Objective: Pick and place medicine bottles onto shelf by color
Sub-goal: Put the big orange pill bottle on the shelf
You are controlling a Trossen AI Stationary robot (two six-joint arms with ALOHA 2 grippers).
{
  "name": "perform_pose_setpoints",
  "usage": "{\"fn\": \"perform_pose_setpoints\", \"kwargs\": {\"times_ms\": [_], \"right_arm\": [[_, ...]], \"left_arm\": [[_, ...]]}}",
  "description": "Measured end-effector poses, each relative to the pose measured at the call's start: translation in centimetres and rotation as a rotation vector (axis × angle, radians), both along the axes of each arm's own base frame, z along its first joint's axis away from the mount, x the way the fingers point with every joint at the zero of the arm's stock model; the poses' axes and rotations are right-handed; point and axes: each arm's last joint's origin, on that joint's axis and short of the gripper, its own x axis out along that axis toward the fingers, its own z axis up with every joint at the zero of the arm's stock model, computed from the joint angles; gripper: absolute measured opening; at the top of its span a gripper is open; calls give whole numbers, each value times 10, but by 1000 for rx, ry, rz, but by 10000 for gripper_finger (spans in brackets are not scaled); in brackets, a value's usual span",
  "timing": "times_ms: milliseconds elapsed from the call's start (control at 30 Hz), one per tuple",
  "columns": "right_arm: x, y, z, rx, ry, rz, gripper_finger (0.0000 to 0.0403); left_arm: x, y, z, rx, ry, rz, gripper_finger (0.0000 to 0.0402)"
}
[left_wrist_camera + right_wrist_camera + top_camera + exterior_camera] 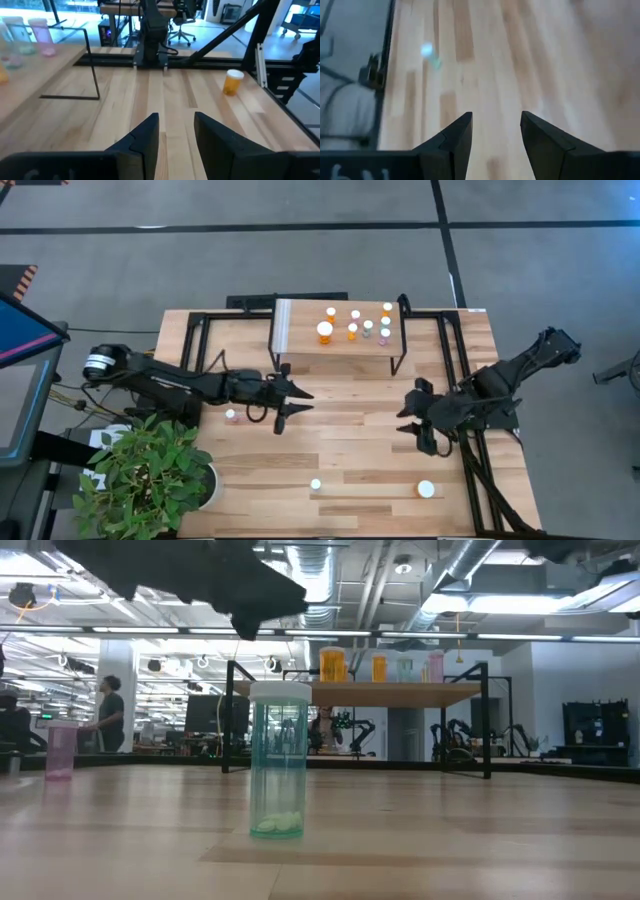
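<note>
1. Hovering over the mid-surface, the left tool [288, 404] is carrying nothing, its fingers parted with bare wood between them.
2. Moving across from it, the right tool [418, 430] is gaping open and empty too.
3. Sitting beyond both tools, the shelf [300, 342] is already holding several bottles, apparently sorted.
4. Standing just behind the left tool, a pink bottle [231, 416] is awaiting pickup; two more bottles, [315, 484] and [426, 489], are standing nearer the front edge.
</note>
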Motion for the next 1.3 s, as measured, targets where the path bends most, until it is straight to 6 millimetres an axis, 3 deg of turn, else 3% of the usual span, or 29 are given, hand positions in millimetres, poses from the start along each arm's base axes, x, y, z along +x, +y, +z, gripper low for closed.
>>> {"fn": "perform_pose_setpoints", "kwargs": {"times_ms": [200, 400, 933, 1300], "right_arm": [[-11, 13, -19, 76, 184, -42, 189], [-17, 33, -33, 77, 285, -65, 189], [-11, 91, -86, 13, 526, -68, 189], [0, 118, -111, 207, 696, -93, 189]], "left_arm": [[15, -1, -17, -12, -11, 2, 110], [17, -1, -20, -14, -23, 2, 110], [18, -1, -20, -59, -22, 11, 110], [17, -4, -20, -142, -12, -56, 110]]}}
